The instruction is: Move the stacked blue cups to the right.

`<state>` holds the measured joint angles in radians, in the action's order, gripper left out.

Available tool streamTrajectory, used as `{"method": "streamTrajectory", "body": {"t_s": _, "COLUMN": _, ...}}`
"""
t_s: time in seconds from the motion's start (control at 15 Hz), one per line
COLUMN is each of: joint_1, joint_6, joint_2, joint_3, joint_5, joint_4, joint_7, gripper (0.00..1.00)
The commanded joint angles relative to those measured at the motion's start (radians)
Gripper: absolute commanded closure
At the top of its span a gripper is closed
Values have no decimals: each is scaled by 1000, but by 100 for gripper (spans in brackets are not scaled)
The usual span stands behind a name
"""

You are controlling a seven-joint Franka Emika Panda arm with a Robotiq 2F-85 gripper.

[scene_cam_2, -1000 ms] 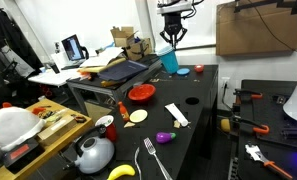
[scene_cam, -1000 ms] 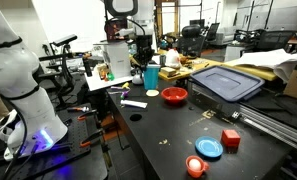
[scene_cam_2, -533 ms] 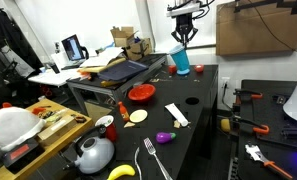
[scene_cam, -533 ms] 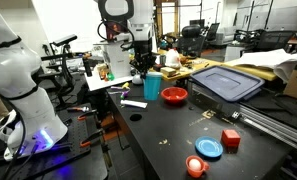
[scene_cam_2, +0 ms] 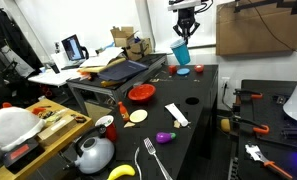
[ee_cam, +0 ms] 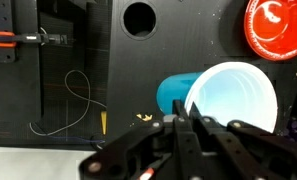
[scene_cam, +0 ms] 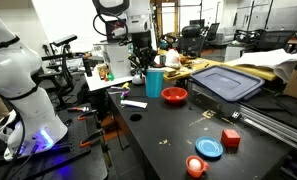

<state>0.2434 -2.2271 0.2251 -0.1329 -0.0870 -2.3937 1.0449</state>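
The stacked blue cups (scene_cam: pixel 154 82) are light blue tumblers nested as one tapered cup. They show in both exterior views, near the black table's far end (scene_cam_2: pixel 181 52). My gripper (scene_cam: pixel 141 58) comes down from above (scene_cam_2: pixel 185 28) and is shut on their rim. In the wrist view the cups (ee_cam: pixel 228 98) lie just past my fingertips (ee_cam: pixel 185 120), tilted, with the pale inside showing. Their base is clear of the table.
A red bowl (scene_cam: pixel 174 95) sits close beside the cups, also in the wrist view (ee_cam: pixel 278 28). A large grey-blue bin lid (scene_cam: pixel 226 82) lies beyond it. A blue plate (scene_cam: pixel 209 148), a red block (scene_cam: pixel 231 138), a white strip (scene_cam_2: pixel 176 115) and a kettle (scene_cam_2: pixel 93 153) are nearer the cameras.
My gripper has carried the cups sideways across the table's far end, away from the red bowl. Over the last half second they shifted slightly further and a little upward.
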Motion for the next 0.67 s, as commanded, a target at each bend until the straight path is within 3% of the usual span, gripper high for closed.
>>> {"method": "streamTrajectory", "body": {"t_s": 0.0, "joint_1": -1, "joint_6": 2, "joint_2": 3, "joint_3": -1, "joint_5": 0, "joint_4": -1, "joint_7": 0, "gripper": 94}}
{"method": "streamTrajectory", "body": {"t_s": 0.2, "joint_1": -1, "joint_6": 2, "joint_2": 4, "joint_3": -1, "joint_5": 0, "joint_4": -3, "joint_7": 0, "gripper": 94}}
{"method": "streamTrajectory", "body": {"t_s": 0.27, "joint_1": -5, "joint_6": 6, "joint_2": -7, "joint_3": 6, "joint_5": 3, "joint_4": 9, "joint_7": 9, "gripper": 99}}
{"method": "streamTrajectory", "body": {"t_s": 0.6, "joint_1": 15, "joint_6": 16, "joint_2": -122, "joint_3": -27, "joint_5": -20, "joint_4": 87, "joint_7": 36, "gripper": 99}}
